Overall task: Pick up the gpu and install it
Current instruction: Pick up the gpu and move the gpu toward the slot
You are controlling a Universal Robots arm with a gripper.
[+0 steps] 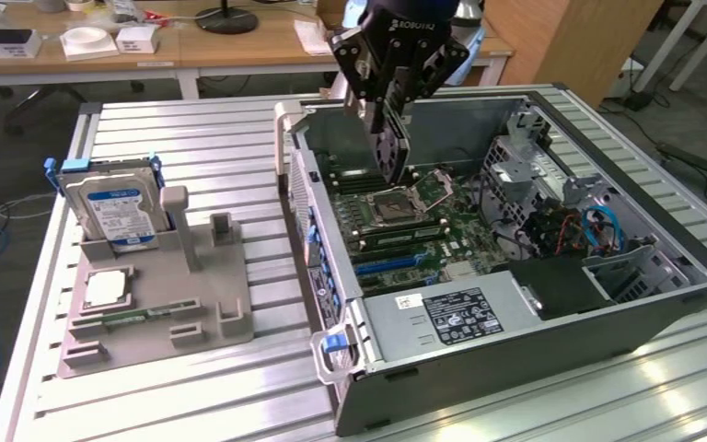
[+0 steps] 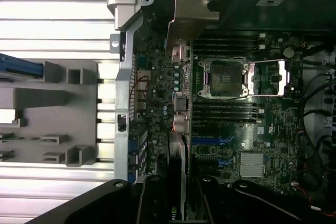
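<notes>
A: What does the tool [image 1: 387, 109] hold?
B: It is clenched on the gpu [image 1: 388, 152]; the gpu hangs upright over the motherboard [image 1: 440, 235], inside the open case [image 1: 489, 387]; the case lies on the worktop [image 1: 181, 138]; a drive [image 1: 114, 207] stands in a grey holder [image 1: 206, 304] beside.

The only legible text was "ROBOTIQ", printed in white on the gripper [image 1: 387, 115] above the computer case [image 1: 514, 368].
</notes>
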